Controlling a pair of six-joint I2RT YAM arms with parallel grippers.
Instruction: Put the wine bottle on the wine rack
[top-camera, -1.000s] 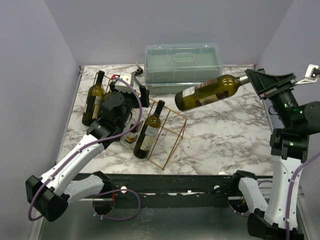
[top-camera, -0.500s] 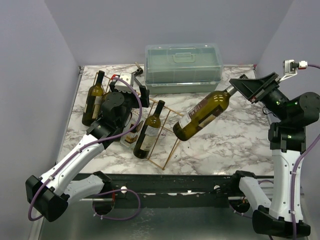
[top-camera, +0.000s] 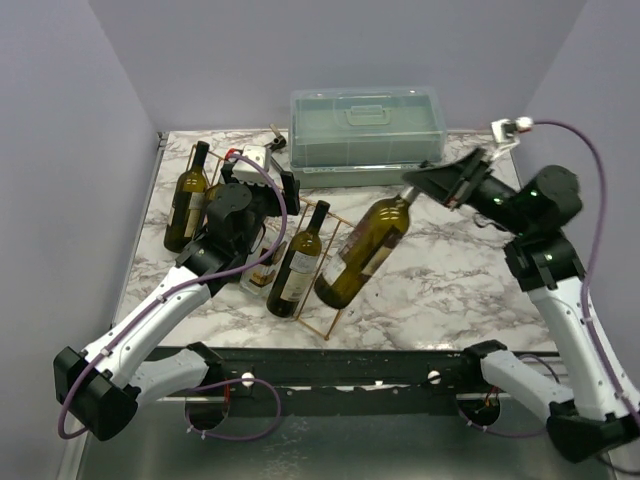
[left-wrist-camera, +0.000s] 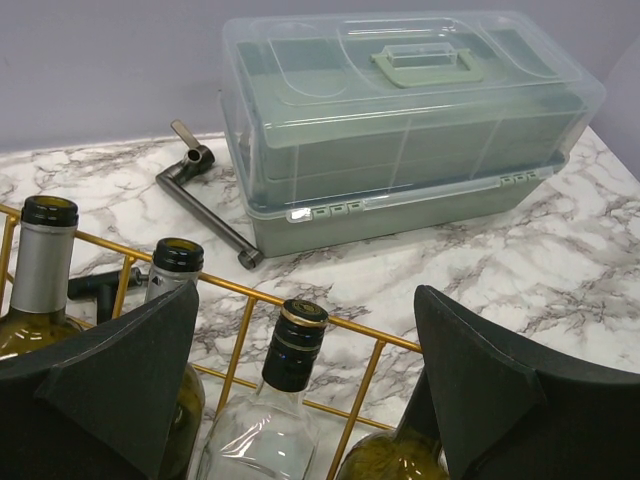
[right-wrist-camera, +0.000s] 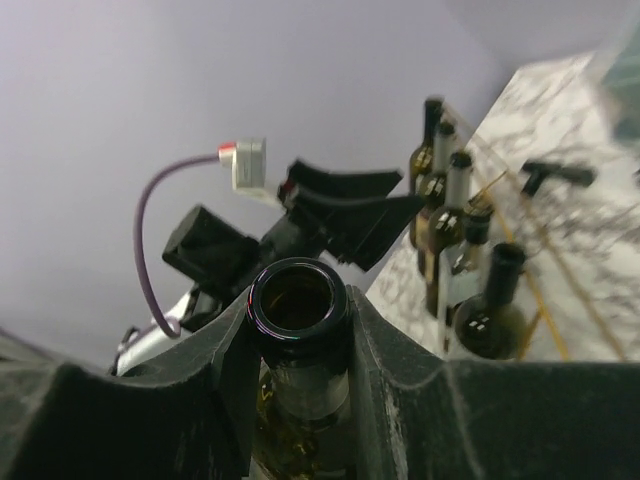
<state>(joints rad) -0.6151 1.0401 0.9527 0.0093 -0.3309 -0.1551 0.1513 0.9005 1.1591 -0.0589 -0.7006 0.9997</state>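
My right gripper is shut on the neck of a dark olive wine bottle. The bottle slants down to the left, its base at the right end of the gold wire wine rack; I cannot tell whether they touch. In the right wrist view the bottle's open mouth sits between the fingers of my right gripper. My left gripper hovers open over the rack's left part. In the left wrist view, this open gripper straddles a clear bottle in front of a rack bar.
The rack holds the clear bottle and several dark bottles. A translucent green lidded box stands at the back, with a metal crank handle beside it. Walls close in on the left and right.
The right arm has swung the bottle left and down, from nearly level in the air to a steep slant with its base at the rack. The left arm has stayed put.
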